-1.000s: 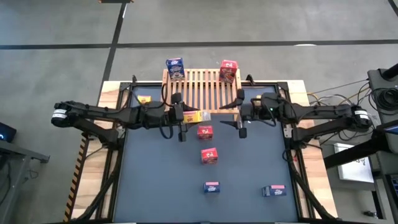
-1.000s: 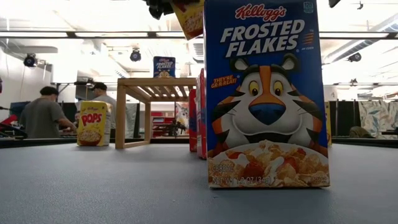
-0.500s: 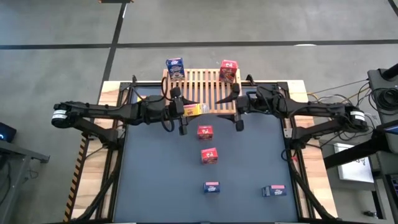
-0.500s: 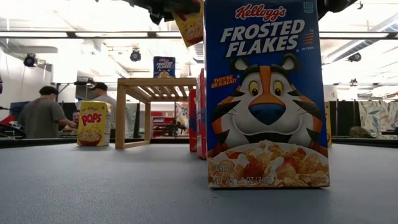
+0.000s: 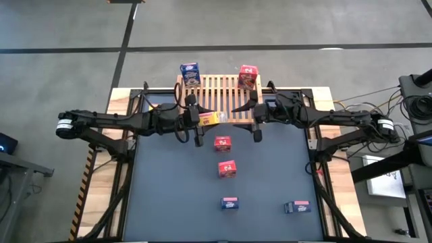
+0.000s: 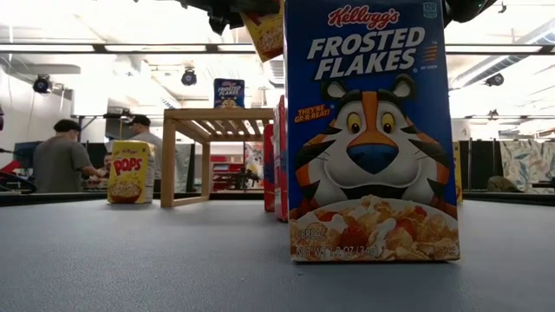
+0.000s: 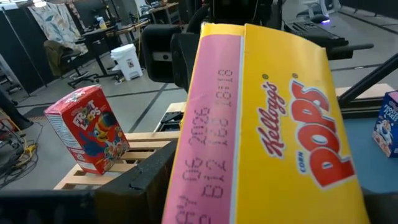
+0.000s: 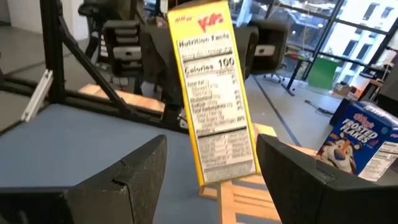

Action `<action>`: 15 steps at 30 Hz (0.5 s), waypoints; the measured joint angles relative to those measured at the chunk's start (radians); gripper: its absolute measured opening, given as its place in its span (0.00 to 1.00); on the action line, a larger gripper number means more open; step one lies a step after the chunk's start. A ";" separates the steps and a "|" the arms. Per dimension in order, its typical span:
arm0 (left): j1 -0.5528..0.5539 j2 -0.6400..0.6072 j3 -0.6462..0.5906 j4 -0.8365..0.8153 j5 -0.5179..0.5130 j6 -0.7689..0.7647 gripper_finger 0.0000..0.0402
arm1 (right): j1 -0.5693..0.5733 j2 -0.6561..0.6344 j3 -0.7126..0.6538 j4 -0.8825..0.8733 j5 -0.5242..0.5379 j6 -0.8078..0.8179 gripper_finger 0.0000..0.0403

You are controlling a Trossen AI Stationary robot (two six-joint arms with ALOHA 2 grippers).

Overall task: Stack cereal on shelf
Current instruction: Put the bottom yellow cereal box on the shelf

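The table (image 5: 162, 202) is big and dark. The shelf (image 5: 219, 98) stands at its far edge, in the middle. A blue box (image 5: 190, 73) sits on the shelf's far left corner and a red box (image 5: 248, 76) on its far right corner.

The left gripper (image 5: 200, 121) squeezes a yellow box (image 5: 210, 119), which hangs tilted in the air over the near left edge of the shelf. The right gripper (image 5: 248, 121) is by the near right edge, with its fingers apart and nothing in them.

Four more boxes wait on the table: two red ones (image 5: 222, 143) near the shelf and two blue ones (image 5: 229, 202) at the near side. One more yellow one (image 5: 156, 107) stands left of the shelf.

The boxes are thin card, so they are probably very light. They look stiff, but a hard squeeze could dent them (the printed sides look smooth and may slip). It seems best to pinch a box gently across its two wide faces, near the middle. Set down crooked, a box could tip on the slats.
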 joint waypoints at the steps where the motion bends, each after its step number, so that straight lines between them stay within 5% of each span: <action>1: 0.000 0.000 0.000 0.000 0.000 -0.003 0.48 | 0.000 0.000 0.000 0.006 0.000 0.009 0.59; 15: 0.000 0.000 0.000 -0.004 0.000 -0.008 0.48 | 0.001 0.001 0.000 -0.004 0.000 0.058 0.70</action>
